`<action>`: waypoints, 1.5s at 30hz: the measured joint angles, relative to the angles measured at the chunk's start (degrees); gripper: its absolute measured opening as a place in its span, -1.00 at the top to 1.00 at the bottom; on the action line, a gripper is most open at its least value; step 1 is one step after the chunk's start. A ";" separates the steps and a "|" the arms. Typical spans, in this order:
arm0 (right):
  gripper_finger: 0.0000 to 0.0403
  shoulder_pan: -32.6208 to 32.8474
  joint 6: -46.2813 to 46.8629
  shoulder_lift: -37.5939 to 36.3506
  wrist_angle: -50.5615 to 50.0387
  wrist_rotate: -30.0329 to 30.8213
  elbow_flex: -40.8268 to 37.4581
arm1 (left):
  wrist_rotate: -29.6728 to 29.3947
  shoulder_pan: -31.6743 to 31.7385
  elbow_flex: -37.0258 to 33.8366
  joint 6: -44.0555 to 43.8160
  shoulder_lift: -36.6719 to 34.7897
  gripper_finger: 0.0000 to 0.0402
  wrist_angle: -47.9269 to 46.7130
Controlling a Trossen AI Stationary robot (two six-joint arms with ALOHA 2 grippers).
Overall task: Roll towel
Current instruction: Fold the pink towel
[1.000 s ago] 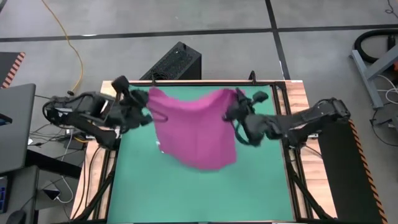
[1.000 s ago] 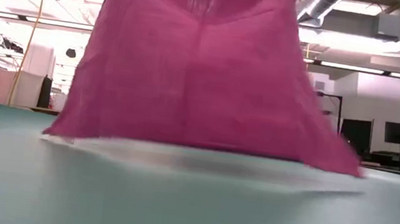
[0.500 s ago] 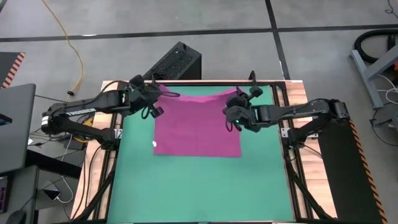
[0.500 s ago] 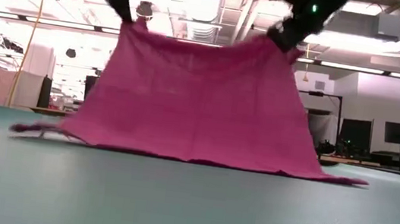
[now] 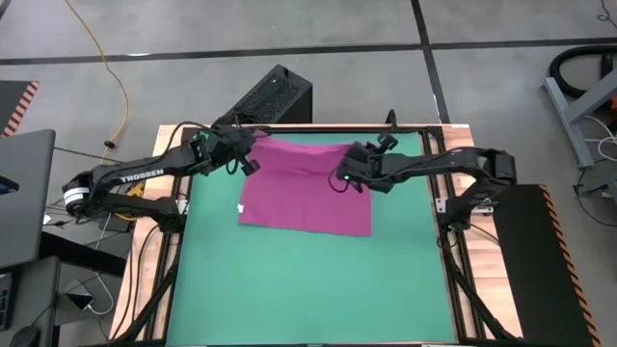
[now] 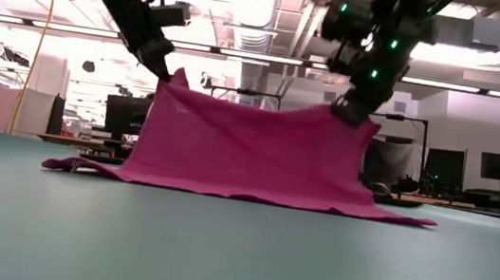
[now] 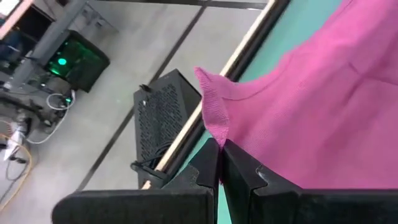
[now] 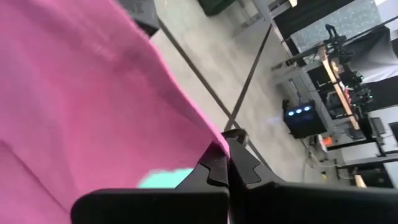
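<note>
Towel (image 5: 307,188) is the whole story here: a thin pink cloth, half laid out on the green mat (image 5: 308,289) toward the far side of the table. Its near edge already lies flat on the mat, while the far edge hangs lifted between the two arms, sagging in the middle like a little tent in the low view.

The left gripper (image 5: 238,151) has its fingers pinched tight on the far left corner, and the right gripper (image 5: 354,166) is clamped the same way on the far right corner. Both wrist views show the fabric nipped right between the dark fingertips, so they're clearly holding, not just touching.

My guess on handling: this thing is super light and floppy, zero stiffness, so it'll drape and crease wherever it isn't supported. It probably won't slip much on the mat, but it bunches easily; there's already a small rumple at the near left corner in the low view. Corners or the edge are the sensible places to grab, and both sides need to move evenly or the roll will likely come out crooked.

Around it: the mat is bare otherwise, with a wooden table rim (image 5: 461,145). Off the far edge sits a black box (image 5: 273,96) on the floor, plus a yellow cable (image 5: 106,58). Nothing I can see actually blocks the towel.
</note>
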 joint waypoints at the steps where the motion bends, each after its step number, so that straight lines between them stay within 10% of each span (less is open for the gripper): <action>1: 0.99 -0.09 -0.01 1.08 -0.03 0.08 0.00 | 0.93 0.49 -1.00 0.17 0.00 1.00 1.46; 45: 0.99 23.03 21.98 -1.94 -7.01 -8.59 0.02 | 7.01 -13.01 -6.16 -13.83 -8.63 1.00 -8.45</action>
